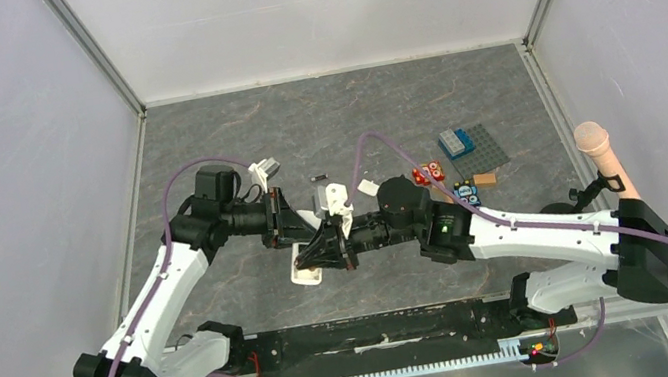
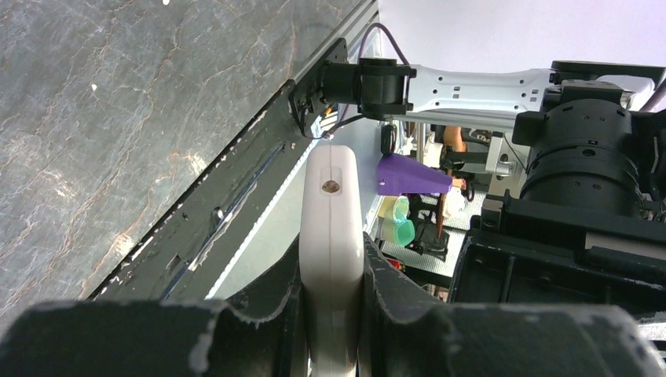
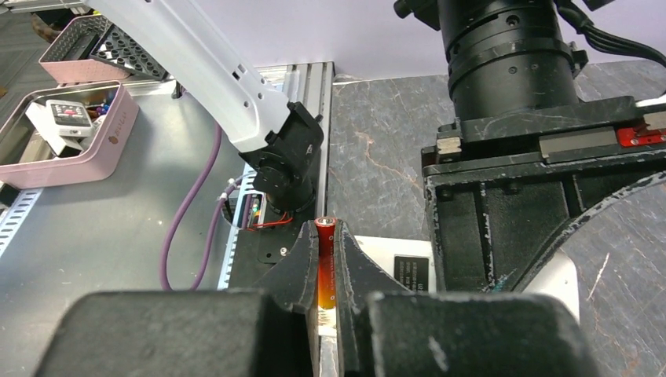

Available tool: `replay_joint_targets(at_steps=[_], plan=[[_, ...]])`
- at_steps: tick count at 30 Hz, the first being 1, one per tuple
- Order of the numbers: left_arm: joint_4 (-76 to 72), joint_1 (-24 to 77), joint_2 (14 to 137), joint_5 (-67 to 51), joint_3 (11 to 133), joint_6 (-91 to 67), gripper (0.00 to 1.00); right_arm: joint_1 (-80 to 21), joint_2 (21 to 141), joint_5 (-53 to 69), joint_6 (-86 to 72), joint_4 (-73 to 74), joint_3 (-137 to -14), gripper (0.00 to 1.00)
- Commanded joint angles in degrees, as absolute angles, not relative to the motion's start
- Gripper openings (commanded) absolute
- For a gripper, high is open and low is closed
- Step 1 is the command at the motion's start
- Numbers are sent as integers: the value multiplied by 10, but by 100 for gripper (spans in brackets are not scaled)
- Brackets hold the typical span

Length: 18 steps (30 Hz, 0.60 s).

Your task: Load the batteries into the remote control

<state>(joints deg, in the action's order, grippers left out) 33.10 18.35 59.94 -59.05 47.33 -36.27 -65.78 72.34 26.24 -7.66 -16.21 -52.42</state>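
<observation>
- The grey stone-patterned table (image 1: 349, 115) fills your top view. Both arms reach in to meet near its middle, closer to the near edge.
- Your left arm (image 1: 162, 276) comes in from the left, and your right arm (image 1: 539, 227) comes in from the right. Their wrists almost touch.
- A grey baseplate (image 1: 489, 152) lies on the right side of the table with a blue brick (image 1: 452, 141) on its left corner. A small red block (image 1: 427, 174) lies just beside it, and a loose white cover piece (image 1: 368, 187) lies a little further left.
- The remote control (image 2: 333, 212) is in your left gripper (image 2: 334, 267). The jaws are clamped on its two flat sides, so the left wrist camera sees it edge-on, sticking out past the fingertips. From above it shows as a white bar below the two grippers. You cannot tell whether its far end rests on the table.
- Your right gripper (image 3: 326, 251) is closed on the orange-red battery (image 3: 326, 271). The battery lies lengthwise between the fingers with its end at the fingertips. It is just above the remote's plain white back, which carries a small black label. The pictures do not show whether they touch.
</observation>
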Motion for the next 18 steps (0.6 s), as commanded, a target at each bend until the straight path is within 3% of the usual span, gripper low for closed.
replay_joint_targets(at_steps=[1,18], plan=[[336,184,601,-610,503,-332,2,-667,727,272,-74,-192,-546,0],[336,184,591,-609,502,-329,2,-678,754,273,-80,-194,-534,0]])
